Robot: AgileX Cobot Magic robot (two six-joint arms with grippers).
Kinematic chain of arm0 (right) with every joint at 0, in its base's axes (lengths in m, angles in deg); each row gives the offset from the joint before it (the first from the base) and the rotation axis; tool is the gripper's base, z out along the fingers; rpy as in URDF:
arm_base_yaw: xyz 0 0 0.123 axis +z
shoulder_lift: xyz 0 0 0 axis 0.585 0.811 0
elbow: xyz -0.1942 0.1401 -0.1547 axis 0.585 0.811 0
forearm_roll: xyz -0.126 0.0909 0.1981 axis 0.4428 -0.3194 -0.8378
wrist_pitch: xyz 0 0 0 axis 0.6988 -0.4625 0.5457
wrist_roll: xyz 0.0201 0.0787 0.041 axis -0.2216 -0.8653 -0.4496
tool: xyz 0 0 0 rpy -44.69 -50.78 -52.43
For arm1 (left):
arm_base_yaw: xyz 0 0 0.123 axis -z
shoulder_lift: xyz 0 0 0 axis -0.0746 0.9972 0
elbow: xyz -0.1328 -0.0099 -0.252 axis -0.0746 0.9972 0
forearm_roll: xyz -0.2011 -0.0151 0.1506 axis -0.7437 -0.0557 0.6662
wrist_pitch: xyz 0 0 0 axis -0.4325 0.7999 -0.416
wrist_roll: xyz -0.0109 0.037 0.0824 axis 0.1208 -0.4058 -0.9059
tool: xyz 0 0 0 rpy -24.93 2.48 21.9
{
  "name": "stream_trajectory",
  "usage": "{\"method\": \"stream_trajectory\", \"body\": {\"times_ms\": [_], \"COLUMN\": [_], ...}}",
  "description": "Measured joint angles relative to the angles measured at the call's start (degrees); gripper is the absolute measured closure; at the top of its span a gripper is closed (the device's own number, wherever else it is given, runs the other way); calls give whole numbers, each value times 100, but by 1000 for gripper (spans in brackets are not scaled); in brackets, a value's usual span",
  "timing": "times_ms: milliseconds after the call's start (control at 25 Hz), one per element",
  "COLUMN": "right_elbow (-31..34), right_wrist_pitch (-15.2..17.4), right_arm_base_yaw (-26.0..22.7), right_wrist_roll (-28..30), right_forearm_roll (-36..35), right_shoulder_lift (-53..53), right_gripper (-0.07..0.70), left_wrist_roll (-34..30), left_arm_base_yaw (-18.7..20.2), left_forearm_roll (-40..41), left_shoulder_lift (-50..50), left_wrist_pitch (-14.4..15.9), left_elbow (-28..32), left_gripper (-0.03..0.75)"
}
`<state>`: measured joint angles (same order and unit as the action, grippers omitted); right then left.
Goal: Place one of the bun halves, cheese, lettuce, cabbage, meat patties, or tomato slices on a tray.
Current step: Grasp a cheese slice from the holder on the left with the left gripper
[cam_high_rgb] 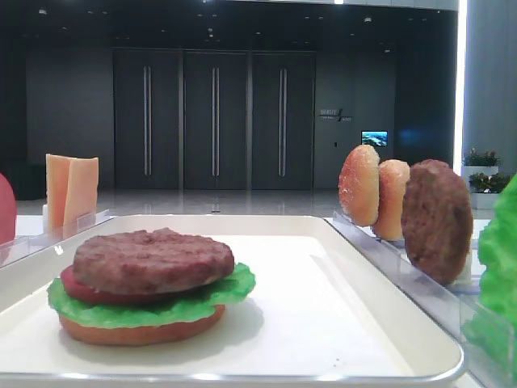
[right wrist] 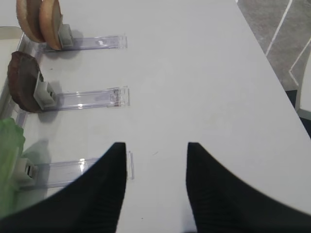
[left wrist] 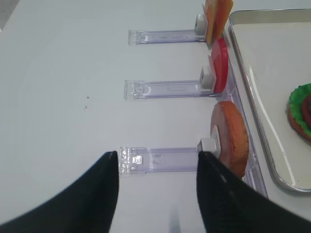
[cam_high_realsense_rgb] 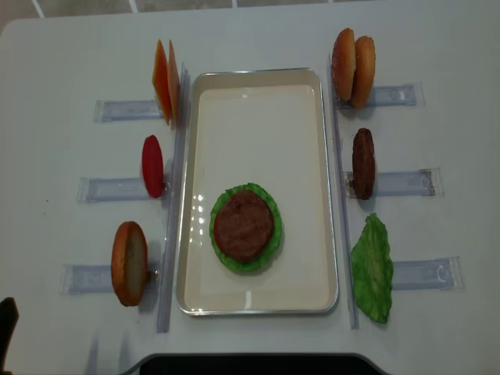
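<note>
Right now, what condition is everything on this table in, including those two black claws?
Tray: flat, holding one stack.
Stack: bun half, lettuce, tomato slice, meat patty on top.
Cheese: upright in rack.
Spare patty: upright in rack.
Left gripper: open, empty.
Right gripper: open, empty.

A dark wall (cam_high_rgb: 73,105) fills the back of the room, with three tall door panels (cam_high_rgb: 214,121), each bearing a long vertical handle. Right of them a small sign (cam_high_rgb: 334,115) hangs above a lit blue screen (cam_high_rgb: 374,138). A bright vertical strip of light (cam_high_rgb: 461,73) runs down the far right, and potted plants (cam_high_rgb: 478,158) stand below it. The polished floor (cam_high_rgb: 218,201) reflects the doors. Small ceiling lights (cam_high_rgb: 210,32) dot the dark ceiling. Grey floor with pale lines (right wrist: 284,34) shows beyond the white table (right wrist: 194,73).
</note>
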<state>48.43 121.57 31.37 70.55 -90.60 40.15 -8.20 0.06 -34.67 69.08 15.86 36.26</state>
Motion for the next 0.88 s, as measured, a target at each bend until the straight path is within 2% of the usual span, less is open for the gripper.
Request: {"method": "stream_trajectory", "body": {"times_ms": [240,360,560,680,880], "right_elbow": [0,0,0,0,0], "right_wrist_pitch": [0,0,-2,-7,-14], "right_arm_base_yaw": [0,0,0,0,0], "right_wrist_roll": [0,0,2,2,2], "right_forearm_roll": [0,0,0,0,0], "right_shoulder_lift": [0,0,0,0,0], "right_gripper": [346,346,346,346,346], "left_wrist_roll": [-23,158,420,601,683], "left_arm_base_yaw": [0,0,0,0,0], "left_forearm_roll": [77,77,77,132,144], "left_shoulder_lift": [23,356,1631,2611,4330], "left_wrist_pitch": [43,43,-29,-68,-302], "left_elbow": [-156,-223,-445,-790,-1541], "left_gripper": [353,353,353,353,353]}}
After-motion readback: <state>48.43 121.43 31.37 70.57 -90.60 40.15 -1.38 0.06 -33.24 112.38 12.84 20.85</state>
